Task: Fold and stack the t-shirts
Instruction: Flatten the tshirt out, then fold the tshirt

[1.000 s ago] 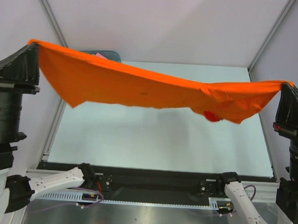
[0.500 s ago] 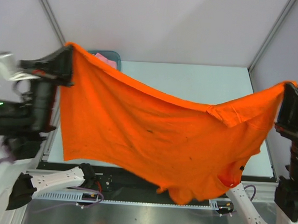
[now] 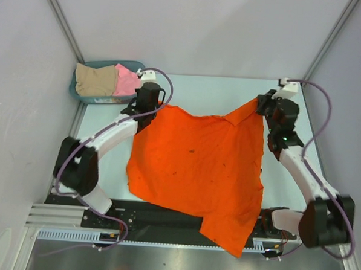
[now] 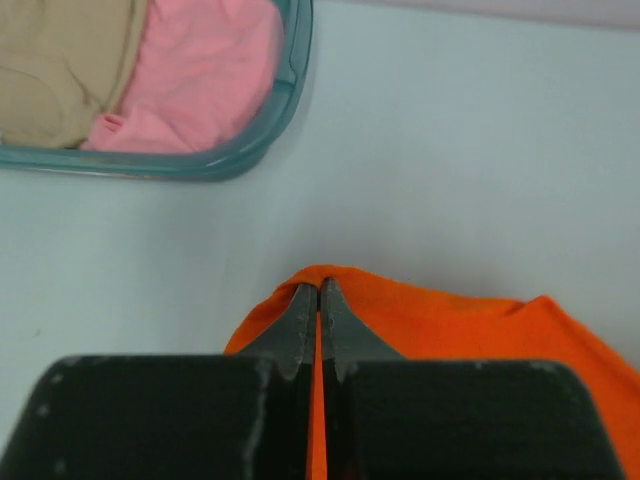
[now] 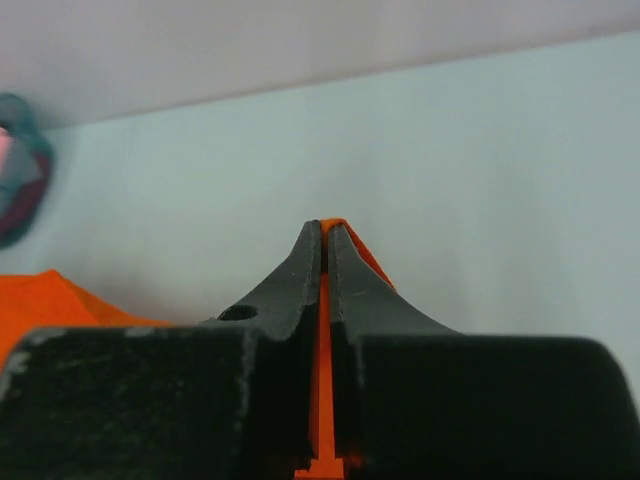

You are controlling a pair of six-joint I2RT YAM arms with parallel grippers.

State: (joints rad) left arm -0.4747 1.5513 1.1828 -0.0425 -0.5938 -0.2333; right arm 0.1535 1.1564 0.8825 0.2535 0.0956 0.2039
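Observation:
The orange t-shirt is held up by its far corners, spread over the middle of the table, its near end reaching past the front edge. My left gripper is shut on its far left corner; the wrist view shows orange cloth pinched between the fingers. My right gripper is shut on its far right corner, with orange cloth between the fingers. The pink t-shirt and the beige t-shirt lie in the basket; both show in the left wrist view, pink and beige.
The teal plastic basket stands at the far left corner of the table, its rim also in the left wrist view. Grey walls close in the back and sides. The arm bases and cable rail run along the near edge.
Both arms have swung down and away from the camera, carrying the orange t-shirt lower towards the table, its far edge still held up above it.

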